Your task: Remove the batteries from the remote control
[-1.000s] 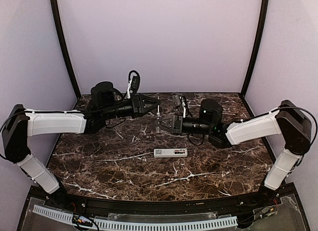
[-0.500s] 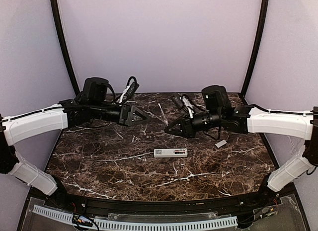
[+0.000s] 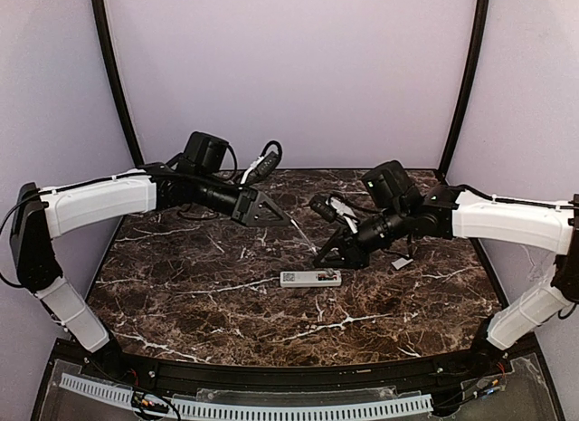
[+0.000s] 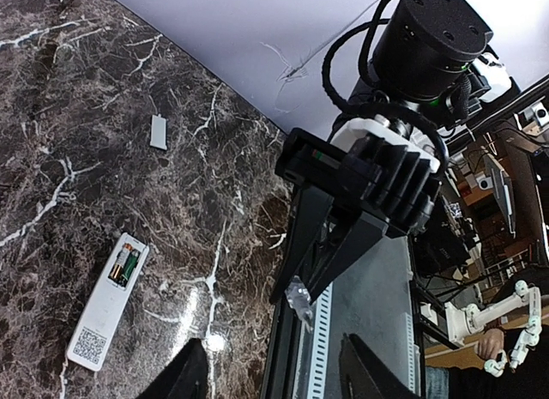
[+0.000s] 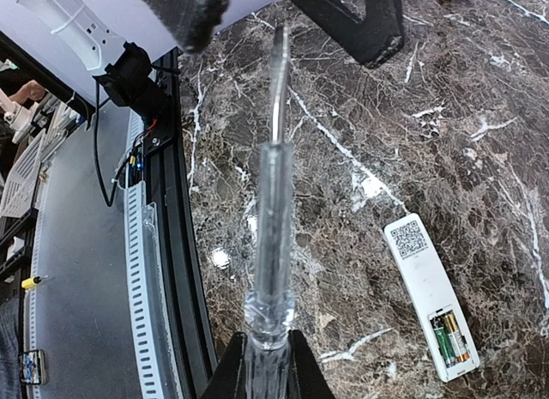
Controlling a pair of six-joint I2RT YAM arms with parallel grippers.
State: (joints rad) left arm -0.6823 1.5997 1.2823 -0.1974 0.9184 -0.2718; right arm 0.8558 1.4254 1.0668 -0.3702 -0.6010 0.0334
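The remote control [image 3: 310,278] lies flat on the dark marble table [image 3: 181,294], near the middle and between the two arms, with its back face up. Its battery bay is uncovered at one end, and two batteries [image 4: 125,265] sit side by side inside it; a square code sticker [image 5: 410,238] marks the other end. A small flat cover piece [image 3: 402,263] lies apart from the remote, on the table under the right arm. The right gripper [image 3: 324,254] hangs just beyond the remote, above the table, its fingers clamped on the base of a thin clear stick tool [image 5: 273,244] that juts out ahead of it, away from the remote and towards the left arm. The left gripper [image 3: 269,213] hovers farther back and to the left, with its fingers spread apart and nothing held between them. From the right wrist camera the tool's tip appears between those spread fingers, but whether it touches either one cannot be told.
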